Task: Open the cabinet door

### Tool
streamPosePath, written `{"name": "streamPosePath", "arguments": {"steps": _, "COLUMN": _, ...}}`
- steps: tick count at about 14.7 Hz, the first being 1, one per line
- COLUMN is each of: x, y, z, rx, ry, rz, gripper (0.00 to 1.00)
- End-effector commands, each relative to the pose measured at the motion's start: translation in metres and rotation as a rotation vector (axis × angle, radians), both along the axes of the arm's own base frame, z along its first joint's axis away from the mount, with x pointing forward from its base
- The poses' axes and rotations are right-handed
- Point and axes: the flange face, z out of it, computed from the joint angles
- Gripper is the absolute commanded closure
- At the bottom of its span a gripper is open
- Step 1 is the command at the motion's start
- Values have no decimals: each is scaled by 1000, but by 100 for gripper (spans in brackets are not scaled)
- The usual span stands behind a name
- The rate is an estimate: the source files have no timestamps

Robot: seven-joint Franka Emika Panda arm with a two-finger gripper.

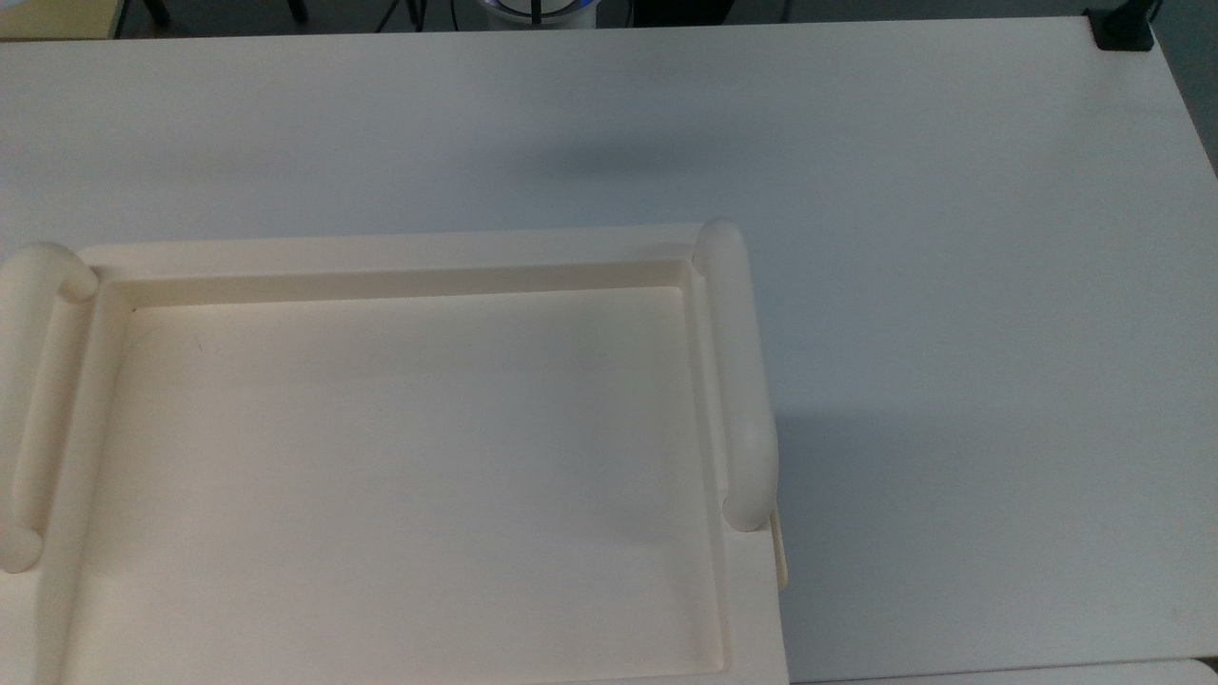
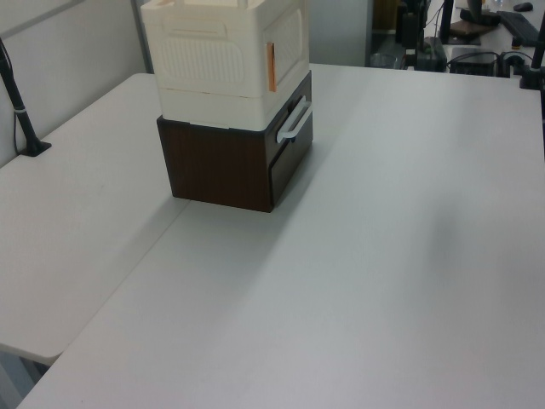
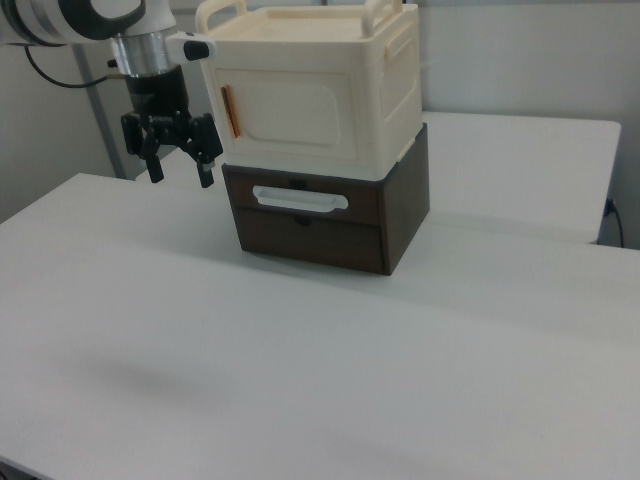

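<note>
In the right view, going from its left, the gripper point(image 3: 180, 168) hung from the arm with its fingers spread apart and nothing between them, held off the table point(image 3: 320, 340) and well out in front of the cream cabinet. That placement made sense as the start of an approach: it was still well away from the small orange tab point(image 3: 229, 110) on the near edge of the cabinet door point(image 3: 295, 110), the likeliest place to catch and pull. The door itself was the flat cream panel on the front of the cream cabinet point(image 3: 385, 95), and it lay flush and closed, so the opening looked not yet begun. The cabinet stood on a dark brown drawer unit point(image 3: 330, 225), which raised the door to a height the arm could reach from the side; the pale drawer handle point(image 3: 300, 198) below was not the target. The thick bar handles point(image 3: 380, 12) rose from the recessed top. In the top view the recessed top point(image 1: 409, 476) showed between those two bars, with a thin sliver of the door's edge peeking out beside the top view's right bar.
</note>
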Motion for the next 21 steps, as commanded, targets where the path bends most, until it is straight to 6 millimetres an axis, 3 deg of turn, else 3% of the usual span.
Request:
{"name": "streamPosePath", "arguments": {"steps": 1, "x": -6, "y": -1, "z": 0, "rx": -25, "ry": 18, "rz": 0, "gripper": 0}}
{"name": "streamPosePath", "arguments": {"steps": 10, "x": 4, "y": 5, "z": -10, "rx": -18, "ry": 16, "rz": 21, "gripper": 0}}
{"name": "streamPosePath", "arguments": {"steps": 13, "x": 32, "y": 15, "z": -30, "rx": -7, "ry": -55, "rz": 33, "gripper": 0}}
{"name": "streamPosePath", "arguments": {"steps": 16, "x": 69, "y": 27, "z": -27, "rx": -7, "ry": -200, "rz": 47, "gripper": 3}}
{"name": "streamPosePath", "arguments": {"steps": 21, "x": 110, "y": 89, "z": -24, "rx": 29, "ry": -465, "rz": 41, "gripper": 3}}
